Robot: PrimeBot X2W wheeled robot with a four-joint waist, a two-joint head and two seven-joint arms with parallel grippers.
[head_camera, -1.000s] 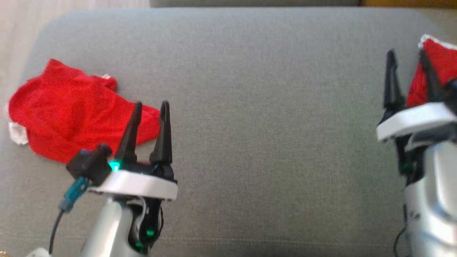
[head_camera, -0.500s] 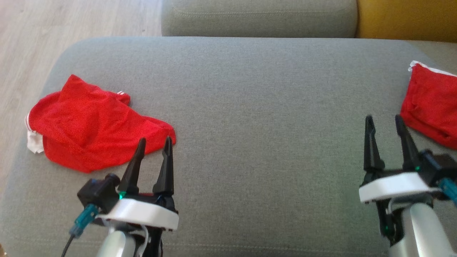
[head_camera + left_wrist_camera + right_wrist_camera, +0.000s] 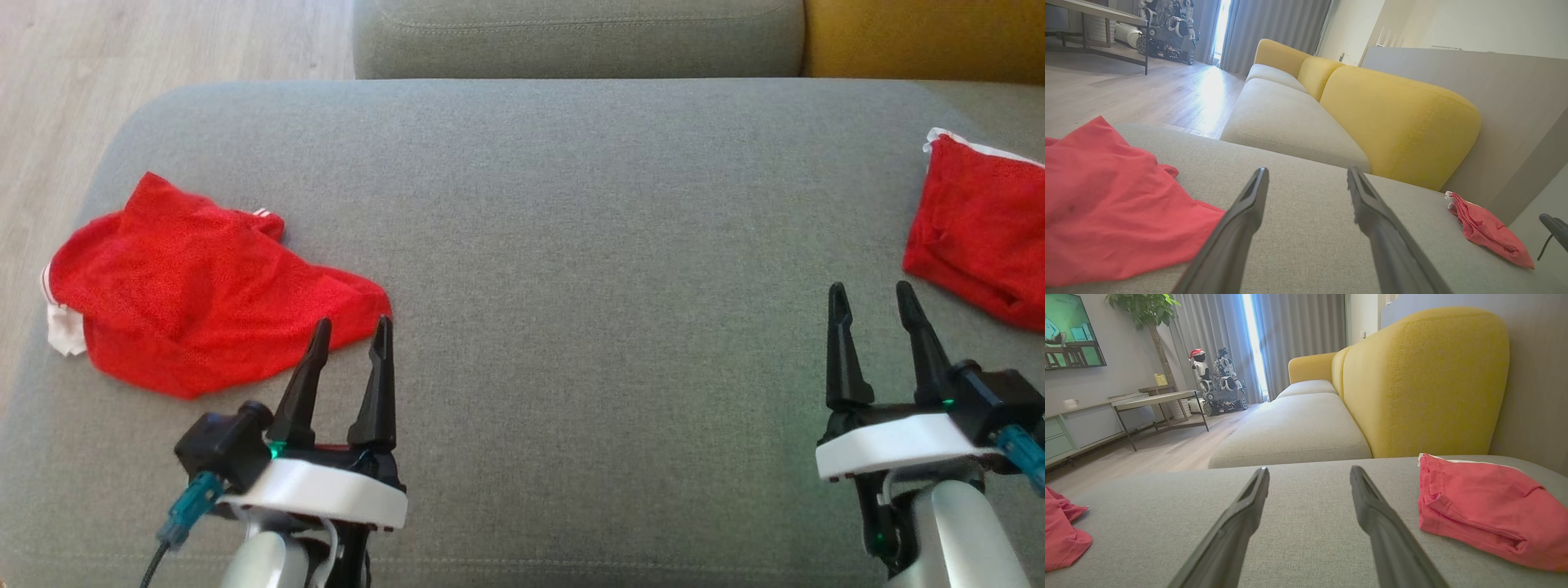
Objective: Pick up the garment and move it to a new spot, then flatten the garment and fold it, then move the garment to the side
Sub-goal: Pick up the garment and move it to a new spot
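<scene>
garment, red mesh with white trim at one edge, lies in a crumpled heap on grey sofa cushion, ahead and to the left of the left jaws, its near corner just beside their left finger. second red garment sits folded in a tidy packet ahead-right of the right jaws, near the cushion's edge. that one reads as already folded and set aside. both pairs of jaws are spread wide, pinching nothing, over bare cushion.

step in hand, my read: pick-up of the crumpled piece, not yet begun. next move calls for the left jaws to go left and forward, drop onto a raised fold or the hem, close on it, then carry it to the open stretch between the two pairs of jaws.

fabric looks thin and limp and will likely sag and drag. layers overlap, so its outline is hard to tell.
</scene>
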